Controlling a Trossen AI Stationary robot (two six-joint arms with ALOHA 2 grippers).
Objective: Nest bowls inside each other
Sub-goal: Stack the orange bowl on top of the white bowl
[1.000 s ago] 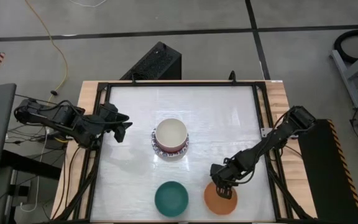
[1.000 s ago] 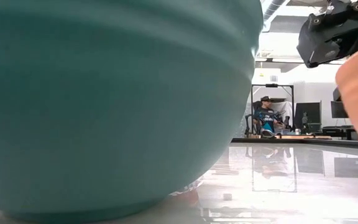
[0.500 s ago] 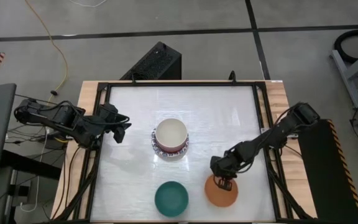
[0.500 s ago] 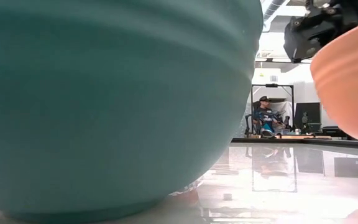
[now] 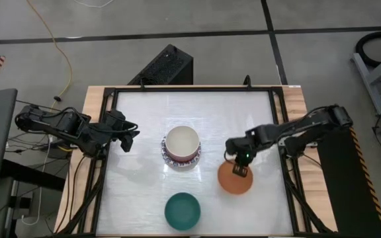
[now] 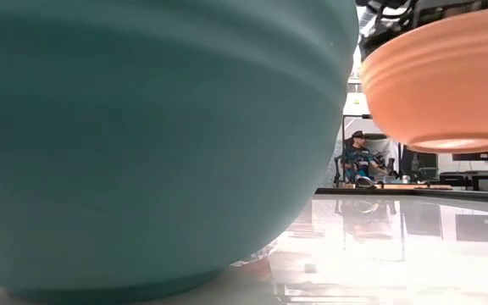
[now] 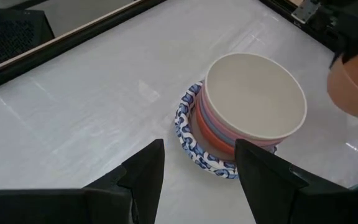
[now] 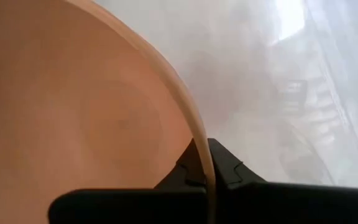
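Item: plain round orange bowl point(image 5: 235, 178), rim pinched in my right gripper point(image 5: 239, 173) jaws above the table point(image 5: 144, 192); thin-edge grip may slip before reaching the stack of nested bowls point(image 5: 182, 147).

1. The surface point(image 5: 144, 119) is a white, glossy top with a black frame around it and a strip of bare wood along its left and right sides.
2. Near the middle of the surface stands a stack of bowls point(image 5: 182, 147). A cream bowl is on top, pink and red ones show under it, and a blue-patterned rim is at the bottom.
3. A green bowl point(image 5: 182, 210) stands alone at the near edge of the surface, well apart from the stack.
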